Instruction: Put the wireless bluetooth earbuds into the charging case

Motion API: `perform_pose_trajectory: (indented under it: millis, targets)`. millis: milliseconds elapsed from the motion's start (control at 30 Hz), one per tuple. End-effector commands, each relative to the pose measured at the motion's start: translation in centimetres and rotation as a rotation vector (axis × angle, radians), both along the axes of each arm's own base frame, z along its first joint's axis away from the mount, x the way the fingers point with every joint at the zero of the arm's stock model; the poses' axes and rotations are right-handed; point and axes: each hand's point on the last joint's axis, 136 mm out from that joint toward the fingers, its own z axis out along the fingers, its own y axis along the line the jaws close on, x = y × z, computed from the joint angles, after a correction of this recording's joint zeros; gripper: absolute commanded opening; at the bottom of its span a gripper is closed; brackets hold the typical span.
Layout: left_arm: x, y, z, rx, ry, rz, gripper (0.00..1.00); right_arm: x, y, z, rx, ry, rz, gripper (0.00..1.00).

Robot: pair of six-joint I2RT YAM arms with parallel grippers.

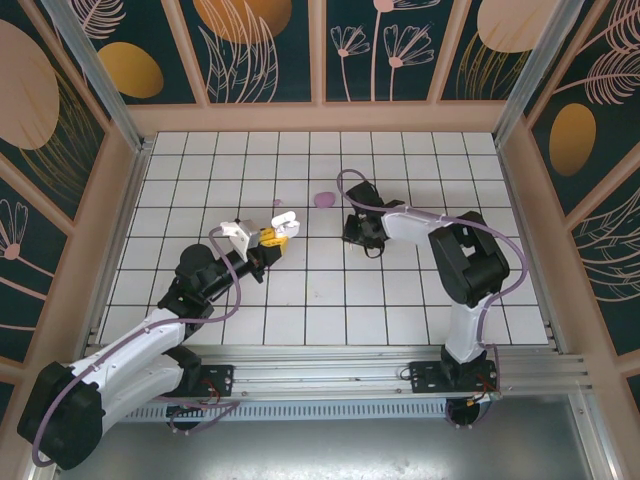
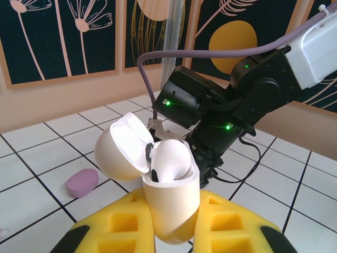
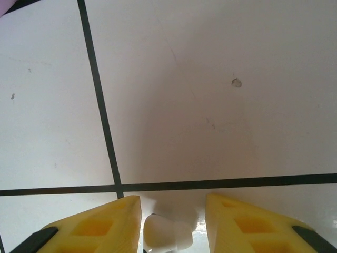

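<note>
**Right wrist view: earbud between narrowly parted pincer tips**

The white earbud (image 3: pixel 166 232) lies on the counter (image 3: pixel 210 79) near its middle, between the fingers of the right pincer (image 3: pixel 172 199). They stand narrowly apart, and no clamp is visible. Judged light, hard, glossy and slippery, so grip gently across its bulb. Left of centre, the left pincer (image 2: pixel 171 196) clamps the charging case (image 2: pixel 174 221), with its lid (image 2: pixel 124 147) open.
</note>
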Motion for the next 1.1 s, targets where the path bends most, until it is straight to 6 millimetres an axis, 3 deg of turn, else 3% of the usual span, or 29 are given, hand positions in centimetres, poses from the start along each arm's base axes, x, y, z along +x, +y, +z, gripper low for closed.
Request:
perform_pose_trajectory:
  millis: [0,500,800,1067]
  targets:
    - [0.1,0.0,0.4,0.003,-0.024,0.001,0.00,-0.9,0.2,-0.6,-0.054,0.030,0.035,0.37]
    - [-0.2,0.3,0.3,0.004,-0.024,0.013,0.00,-1.6,0.2,-1.1,-0.096,0.057,0.051,0.38]
    - [-0.2,0.4,0.1,0.010,-0.020,0.012,0.00,-1.5,0.3,-1.5,-0.102,0.068,0.062,0.33]
    - [-0.3,0.5,0.2,0.013,-0.027,0.018,0.00,-0.8,0.2,0.2,-0.101,0.015,0.048,0.25]
